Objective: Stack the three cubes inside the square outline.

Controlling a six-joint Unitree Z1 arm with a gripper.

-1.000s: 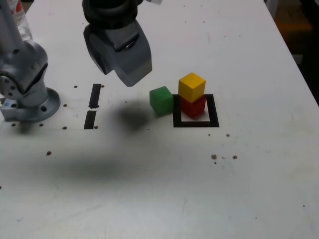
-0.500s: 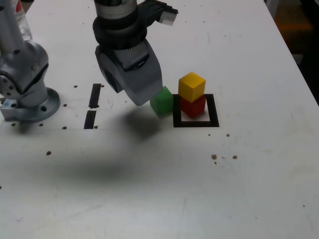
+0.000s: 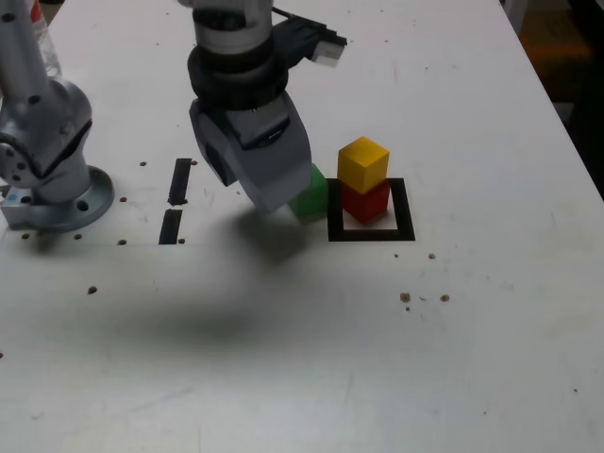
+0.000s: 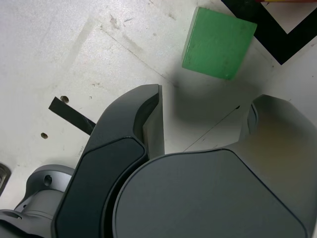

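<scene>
gripper (image 4: 203, 124) – fingers apart, holding nothing, above green cube (image 4: 218, 42) | green cube on worktop (image 3: 283, 359) just outside square outline (image 3: 370, 232) | yellow cube (image 3: 363, 163) atop red cube (image 3: 366, 202) – inside outline

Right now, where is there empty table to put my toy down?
The near side of the table, in front of the square outline, is bare apart from specks. It is crowded around the hand, green cube, and yellow cube on the red cube.

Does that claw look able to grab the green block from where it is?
Probably yes: the gripper is open and empty, and the green cube lies just ahead of it on bare table, beside the square outline.
</scene>
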